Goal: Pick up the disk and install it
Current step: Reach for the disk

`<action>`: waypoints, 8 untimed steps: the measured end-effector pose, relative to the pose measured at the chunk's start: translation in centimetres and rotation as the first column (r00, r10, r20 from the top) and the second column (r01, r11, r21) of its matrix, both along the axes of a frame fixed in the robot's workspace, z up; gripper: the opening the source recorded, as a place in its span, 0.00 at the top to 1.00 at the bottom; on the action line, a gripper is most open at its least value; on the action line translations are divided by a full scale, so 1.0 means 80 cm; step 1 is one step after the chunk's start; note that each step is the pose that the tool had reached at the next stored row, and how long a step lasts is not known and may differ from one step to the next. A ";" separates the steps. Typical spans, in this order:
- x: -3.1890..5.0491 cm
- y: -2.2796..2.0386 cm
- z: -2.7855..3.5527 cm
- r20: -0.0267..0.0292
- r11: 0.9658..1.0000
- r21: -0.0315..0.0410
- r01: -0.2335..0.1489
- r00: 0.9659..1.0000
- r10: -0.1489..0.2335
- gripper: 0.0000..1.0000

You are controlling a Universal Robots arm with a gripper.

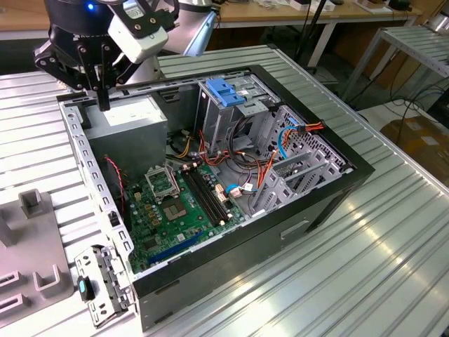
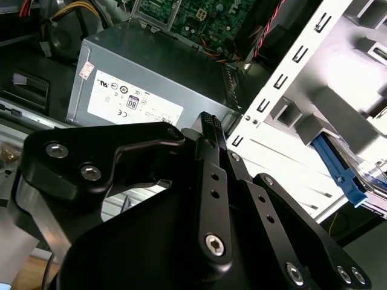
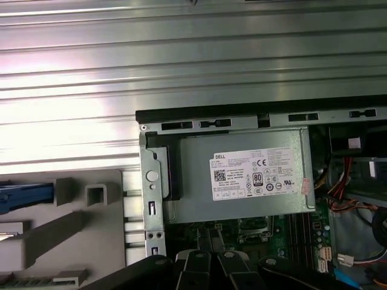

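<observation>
My gripper (image 1: 104, 98) hangs over the back left corner of the open computer case (image 1: 330, 189), above the grey power-supply box (image 1: 133, 118). Its black fingers (image 2: 208, 130) are pressed together with nothing between them. Of the disk, a blue side rail with a strip of silver metal (image 2: 341, 172) shows just outside the case wall in the second wrist view. In the first wrist view the same blue rail (image 3: 24, 196) lies on a grey fixture (image 3: 72, 229) beside the case. The gripper is apart from the disk.
Inside the case stand a metal drive cage with a blue plastic top (image 1: 228, 95), a green motherboard (image 1: 175, 210) and loose red, orange and blue cables (image 1: 280, 144). A metal bracket (image 1: 105, 284) lies by the case's front left corner. Everything rests on a ribbed metal table (image 1: 365, 267).
</observation>
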State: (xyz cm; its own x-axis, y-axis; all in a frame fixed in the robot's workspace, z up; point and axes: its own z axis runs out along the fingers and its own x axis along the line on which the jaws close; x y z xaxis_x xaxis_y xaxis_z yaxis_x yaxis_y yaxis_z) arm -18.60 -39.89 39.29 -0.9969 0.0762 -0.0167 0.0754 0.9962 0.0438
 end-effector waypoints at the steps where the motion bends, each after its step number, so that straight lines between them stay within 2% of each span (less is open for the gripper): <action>1: -0.001 0.0000 0.0000 0.000 1.000 0.000 0.000 1.000 0.000 0.89; 8: -0.006 0.0000 -0.0001 -0.001 1.000 0.000 0.000 1.000 0.000 0.89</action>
State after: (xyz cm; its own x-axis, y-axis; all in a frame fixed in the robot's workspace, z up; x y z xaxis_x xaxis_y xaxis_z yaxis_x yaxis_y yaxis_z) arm -19.10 -39.89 39.28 -0.9970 0.0762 -0.0157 0.0755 0.9962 0.0437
